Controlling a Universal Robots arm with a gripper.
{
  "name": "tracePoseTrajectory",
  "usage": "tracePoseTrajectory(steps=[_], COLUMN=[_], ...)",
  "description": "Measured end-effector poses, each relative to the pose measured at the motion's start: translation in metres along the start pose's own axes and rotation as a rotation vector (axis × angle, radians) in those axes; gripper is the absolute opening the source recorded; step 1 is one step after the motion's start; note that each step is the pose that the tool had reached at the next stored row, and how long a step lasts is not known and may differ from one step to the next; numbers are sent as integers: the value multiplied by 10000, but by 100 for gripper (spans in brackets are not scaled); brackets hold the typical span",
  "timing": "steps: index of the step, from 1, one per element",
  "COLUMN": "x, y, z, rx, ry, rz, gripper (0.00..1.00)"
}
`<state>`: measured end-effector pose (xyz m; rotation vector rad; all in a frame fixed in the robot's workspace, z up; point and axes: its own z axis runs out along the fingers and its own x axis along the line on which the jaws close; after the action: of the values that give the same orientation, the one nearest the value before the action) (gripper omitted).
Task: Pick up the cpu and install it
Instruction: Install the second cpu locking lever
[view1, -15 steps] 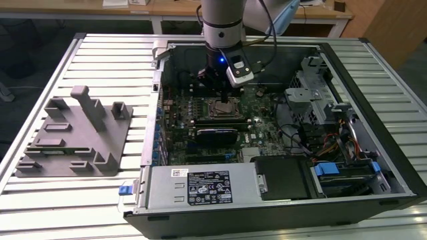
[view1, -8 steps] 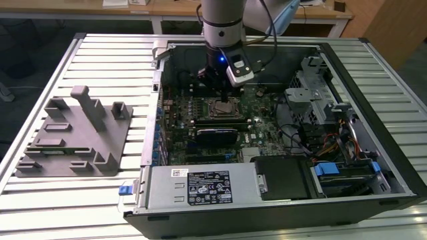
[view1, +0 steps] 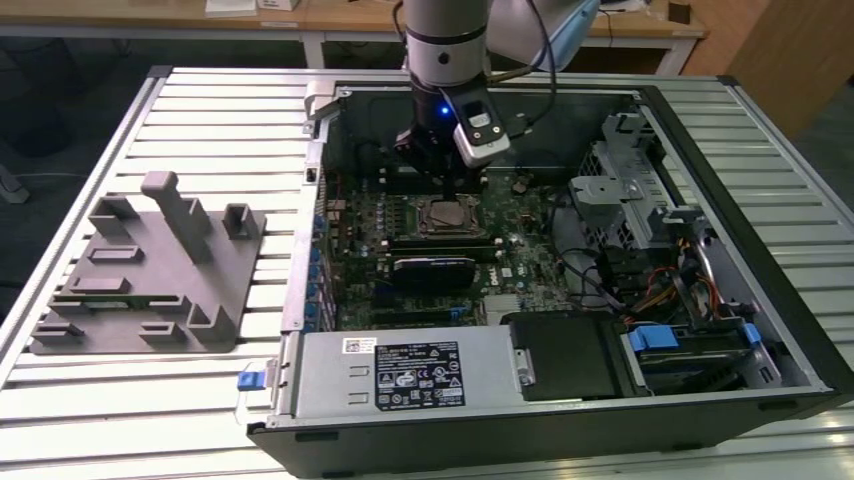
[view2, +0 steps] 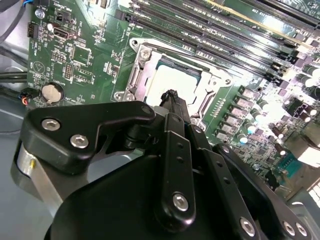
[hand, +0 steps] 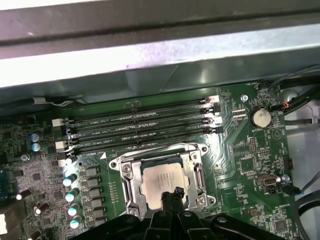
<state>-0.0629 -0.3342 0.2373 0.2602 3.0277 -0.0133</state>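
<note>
On the slatted tabletop, at 9 o'clock in the exterior view, sits a grey fixture tray. Toward centre lies the open computer case, motherboard exposed. The cpu is seated in its socket, silvery plate up, with memory slots beside it. The gripper hangs directly above the cpu at 12 o'clock, its fingers pinched together, grasping nothing. A drive cage occupies 3 o'clock.
</note>
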Motion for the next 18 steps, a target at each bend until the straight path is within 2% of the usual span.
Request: tracePoseTrajectory(steps=[12,18], x=[-5,-13], y=[-19,-62], z=[-16,-15], rx=[1,0], ry=[1,0], rz=[-1,0], gripper=[11,11])
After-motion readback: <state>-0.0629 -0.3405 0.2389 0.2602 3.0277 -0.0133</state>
